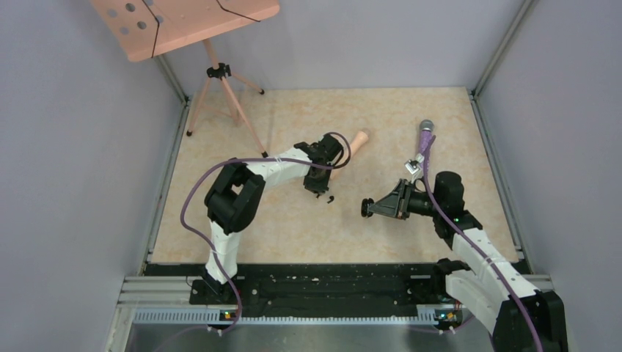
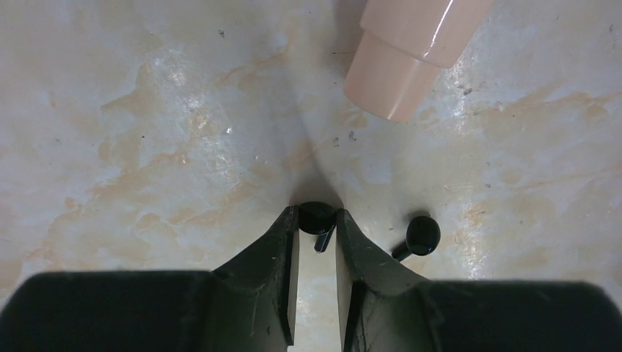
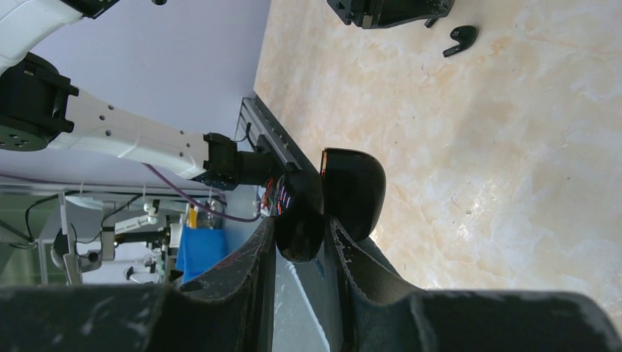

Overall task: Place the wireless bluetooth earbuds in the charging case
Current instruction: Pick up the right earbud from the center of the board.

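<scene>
Slipping earbud: my left gripper (image 2: pixel 317 226) is closed on one earbud (image 2: pixel 316 214) with only its fingertips, on the rounded head. I judge it could squirt out on the lift.
Second earbud: it lies just beside my right finger, where a sideways drift could knock the second earbud (image 2: pixel 422 235) away.
Charging case: my right gripper (image 3: pixel 301 238) clamps the charging case (image 3: pixel 352 194) by one half, lid open, above the table (image 1: pixel 440 117) right of its middle. Pushing could twist it.
Look: both buds are tiny, glossy black and short-stemmed, near the table's middle.
</scene>
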